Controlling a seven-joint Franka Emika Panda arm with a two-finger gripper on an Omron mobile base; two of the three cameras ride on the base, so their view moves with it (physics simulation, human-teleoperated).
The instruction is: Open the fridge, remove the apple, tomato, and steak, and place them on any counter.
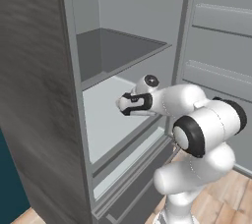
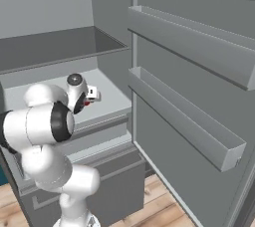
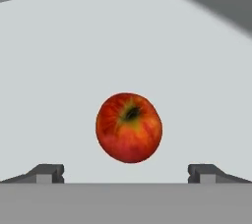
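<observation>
The gripper (image 3: 126,173) has its two dark fingertips (image 3: 49,173) spread wide apart, with nothing between them, and it looks forward and down at a slant at the apple (image 3: 129,127), which lies on the pale grey shelf (image 3: 64,70) just ahead of the tips, centred between them and apart from both. The apple is red with orange-yellow streaks and its dark stem dimple faces the hand camera. Nothing else lies on the stretch of shelf around it, and nothing stands between the fingers and the fruit. From the left base view, the white arm (image 1: 197,129) bends up from the floor and reaches its hand (image 1: 135,102) into the open fridge (image 1: 44,95), over the middle shelf (image 1: 106,120); the hand itself hides the fruit from this side. From the right base view, the wrist (image 2: 75,91) hangs over the same shelf (image 2: 107,96), and a small speck of red (image 2: 87,103) peeks out just beside it, too small to tell more. Above the hand runs a darker upper shelf (image 2: 55,47); below the working shelf sits the bottom drawer (image 2: 114,181). The fridge door (image 2: 199,96) stands swung open to the right, with two long door bins (image 2: 189,116) one above the other, well apart from the arm. A wooden floor (image 2: 159,201) shows beneath.
</observation>
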